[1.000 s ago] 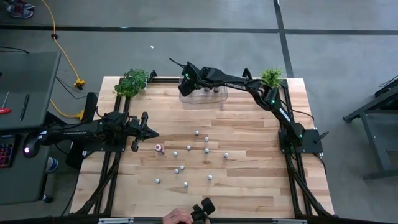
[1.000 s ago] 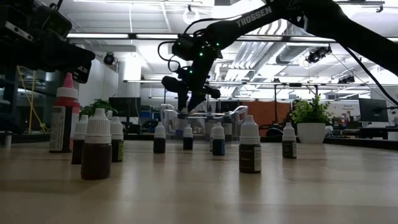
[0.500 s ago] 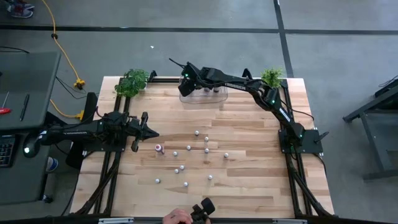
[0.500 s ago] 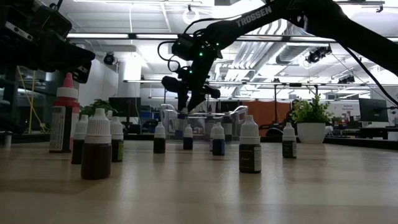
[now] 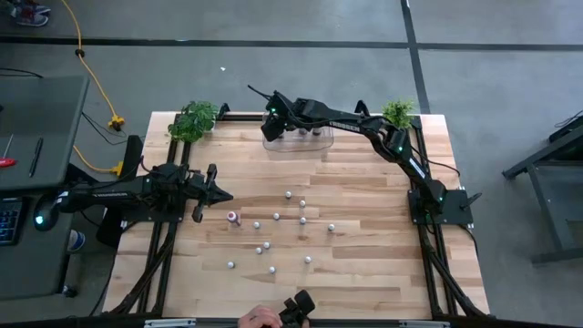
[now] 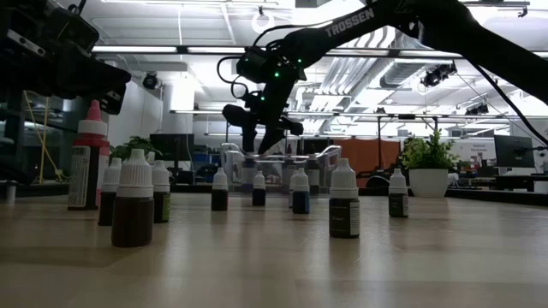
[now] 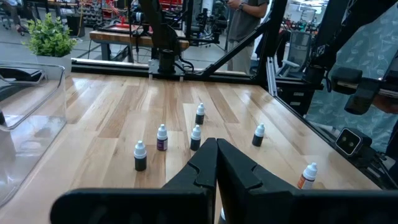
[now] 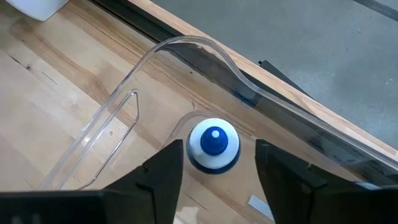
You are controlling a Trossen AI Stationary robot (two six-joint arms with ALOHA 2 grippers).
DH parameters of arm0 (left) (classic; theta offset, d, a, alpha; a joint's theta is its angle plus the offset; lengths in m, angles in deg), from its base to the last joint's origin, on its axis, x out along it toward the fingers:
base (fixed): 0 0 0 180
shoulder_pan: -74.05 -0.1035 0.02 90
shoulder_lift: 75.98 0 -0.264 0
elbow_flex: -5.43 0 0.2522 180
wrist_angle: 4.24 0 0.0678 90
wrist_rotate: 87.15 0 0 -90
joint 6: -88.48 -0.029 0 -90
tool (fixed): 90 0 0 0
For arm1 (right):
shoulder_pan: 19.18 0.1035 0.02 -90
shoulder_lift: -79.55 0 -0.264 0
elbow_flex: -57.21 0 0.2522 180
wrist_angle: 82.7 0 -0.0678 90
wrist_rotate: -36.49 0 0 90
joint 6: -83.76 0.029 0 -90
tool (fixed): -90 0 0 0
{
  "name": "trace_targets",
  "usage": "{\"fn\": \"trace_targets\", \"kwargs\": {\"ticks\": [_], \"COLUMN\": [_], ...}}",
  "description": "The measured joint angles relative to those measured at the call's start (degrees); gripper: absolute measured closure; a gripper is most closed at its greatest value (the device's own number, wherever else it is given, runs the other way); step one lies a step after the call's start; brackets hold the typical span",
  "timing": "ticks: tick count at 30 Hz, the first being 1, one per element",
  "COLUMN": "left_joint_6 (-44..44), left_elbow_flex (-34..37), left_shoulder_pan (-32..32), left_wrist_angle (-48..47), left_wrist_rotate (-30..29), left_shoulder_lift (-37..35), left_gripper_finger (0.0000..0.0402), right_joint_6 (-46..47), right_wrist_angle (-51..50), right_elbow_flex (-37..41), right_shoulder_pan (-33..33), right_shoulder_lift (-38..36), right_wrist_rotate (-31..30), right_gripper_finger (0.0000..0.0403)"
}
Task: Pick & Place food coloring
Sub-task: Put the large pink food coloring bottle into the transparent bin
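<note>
Blue-capped food coloring bottle (image 8: 214, 144) stands upright inside the clear plastic bin (image 8: 186, 46), seen from straight above in the right wrist view, sitting between the two fingers (image 8: 163, 167) of the right pincer (image 5: 271, 127), fingers spread apart on either side of the cap with a gap showing on each side, not gripping it. Bin sits at the far edge of the bench (image 5: 364, 273), roughly mid-width, between two small potted plants (image 5: 193, 118) at the far corners; two more bottles show inside the bin (image 5: 315, 131) in the high view. Right arm stretches from its base at the right edge across to the bin. Rest of the small bottles (image 5: 288, 194) stand scattered upright over the bench centre, two of them close together, white caps, dark or tinted bodies; one pink-capped bottle (image 5: 232, 218) stands near the left pincer (image 5: 224, 195). Left pincer is closed, fingers together, empty, hovering well above the left side of the bench, pointing toward the scattered bottles. Low view: a taller red-capped bottle (image 6: 86, 156) at left. A person (image 7: 244, 25) stands beyond the bench in the left wrist view.
</note>
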Motion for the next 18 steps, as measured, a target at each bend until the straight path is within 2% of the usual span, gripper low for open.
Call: {"fn": "trace_targets", "kwargs": {"ticks": [10,18], "left_joint_6": [0.0,0.01], "left_elbow_flex": [-0.02,-0.01], "left_shoulder_pan": [0.0,-0.02], "left_wrist_angle": [0.0,0.0], "left_wrist_rotate": [0.0,-0.13], "left_shoulder_lift": [-0.01,0.0], "left_gripper_finger": [0.0399,0.0399], "right_joint_6": [-3.69,-10.71], "right_wrist_angle": [-0.82,-7.43], "right_elbow_flex": [-0.77,-11.94], "right_shoulder_pan": [0.0,0.19], "right_shoulder_lift": [-0.98,-2.21], "right_wrist_rotate": [0.11,0.57], "right_gripper_finger": [0.0197,0.0196]}}
